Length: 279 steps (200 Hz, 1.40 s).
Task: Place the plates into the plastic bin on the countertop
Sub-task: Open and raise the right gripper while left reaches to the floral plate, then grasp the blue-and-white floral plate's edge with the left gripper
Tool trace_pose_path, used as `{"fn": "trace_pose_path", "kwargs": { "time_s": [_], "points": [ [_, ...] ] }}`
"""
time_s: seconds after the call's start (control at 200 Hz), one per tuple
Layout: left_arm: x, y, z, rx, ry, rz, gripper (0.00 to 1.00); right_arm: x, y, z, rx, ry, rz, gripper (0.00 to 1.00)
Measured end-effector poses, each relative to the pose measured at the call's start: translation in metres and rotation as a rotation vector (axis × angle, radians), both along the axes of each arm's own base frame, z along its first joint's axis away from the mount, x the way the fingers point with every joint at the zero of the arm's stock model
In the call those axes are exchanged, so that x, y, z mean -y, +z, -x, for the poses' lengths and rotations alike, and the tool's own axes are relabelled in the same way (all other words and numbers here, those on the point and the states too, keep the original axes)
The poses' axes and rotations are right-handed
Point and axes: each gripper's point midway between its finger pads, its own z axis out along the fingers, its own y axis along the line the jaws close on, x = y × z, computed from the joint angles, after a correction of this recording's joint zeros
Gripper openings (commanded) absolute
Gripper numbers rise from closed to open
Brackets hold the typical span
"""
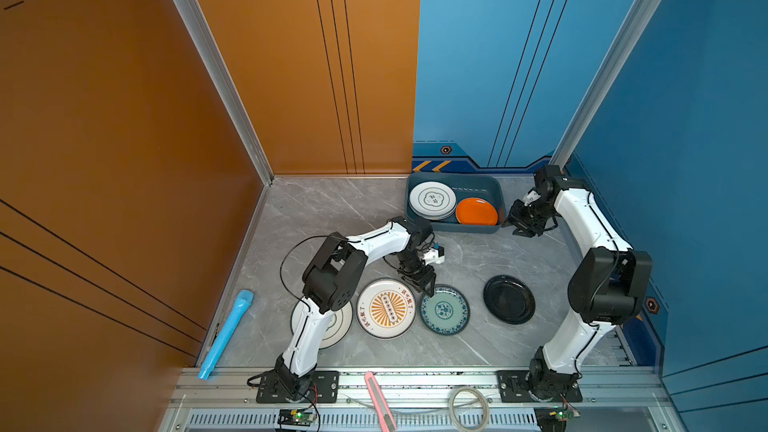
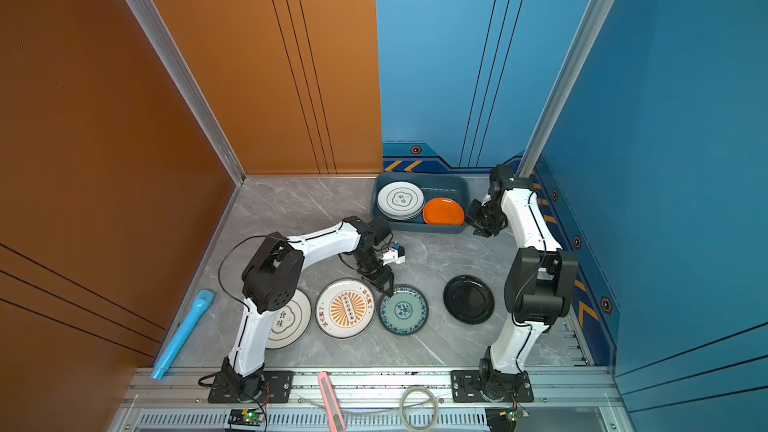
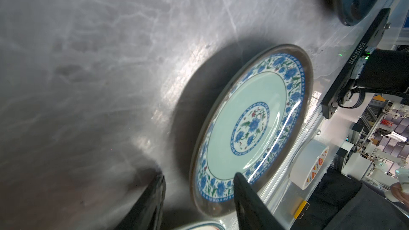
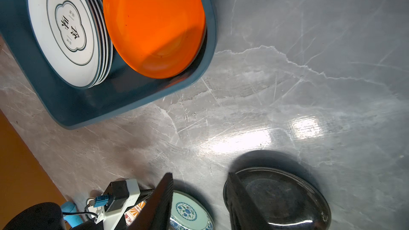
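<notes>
1. the shallow dark teal-blue rectangular plastic bin [image 1: 453, 227] sits at the back of the grey marble-look tabletop [image 1: 332, 209], right of centre in both top views.
2. inside it, a stack of white round plates with a black quatrefoil and characters [image 1: 432, 200] fills the left part, and a plain orange round plate [image 1: 476, 211] lies just beside the stack on the right.
3. four plates lie outside the bin in a row near the front: a white quatrefoil plate [image 2: 291, 317] partly hidden under the left arm, a white plate with an orange sunburst [image 1: 386, 308], a teal plate with a blue floral border [image 1: 444, 309] and a glossy black plate [image 1: 509, 299].
4. the left gripper [image 1: 428, 289] is at the teal plate's rim on its sunburst side. its jaws are spread astride the rim, one finger over the floral border, the other outside and clear of the plate.
5. the right gripper [image 1: 521, 231] hangs just beside the bin's right end, jaws spread with only bare tabletop between them.
6. a light blue plastic tube [image 1: 226, 334] lies along the tabletop's left edge.
</notes>
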Motion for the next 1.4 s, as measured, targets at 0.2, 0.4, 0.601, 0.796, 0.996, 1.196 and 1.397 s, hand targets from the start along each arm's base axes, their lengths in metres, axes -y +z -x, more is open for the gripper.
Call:
{"fn": "trace_pose_path", "kwargs": {
  "time_s": [0.2, 0.4, 0.601, 0.796, 0.996, 1.196, 1.397],
  "points": [
    [0.001, -0.003, 0.002, -0.004, -0.006, -0.007, 0.42, 0.000, -0.005, 0.003, -0.003, 0.000, -0.001, 0.43],
    [0.003, -0.007, 0.006, -0.009, -0.014, -0.019, 0.36, 0.003, -0.004, 0.001, 0.009, -0.010, -0.004, 0.43],
    [0.003, -0.010, 0.005, -0.009, -0.006, -0.029, 0.27, 0.006, -0.007, 0.000, 0.008, -0.018, -0.007, 0.43],
    [0.003, -0.012, 0.003, -0.009, 0.003, -0.039, 0.19, 0.004, -0.011, 0.003, -0.001, -0.015, -0.022, 0.44],
    [0.003, -0.012, 0.003, -0.011, 0.008, -0.044, 0.14, 0.004, -0.011, 0.002, 0.001, -0.015, -0.026, 0.43],
    [0.008, -0.008, 0.001, -0.025, 0.017, -0.023, 0.04, 0.005, -0.010, 0.002, 0.004, -0.017, -0.026, 0.44],
    [0.013, 0.001, -0.003, -0.037, 0.038, 0.007, 0.00, 0.005, -0.010, 0.001, 0.010, -0.018, -0.039, 0.44]
  ]
}}
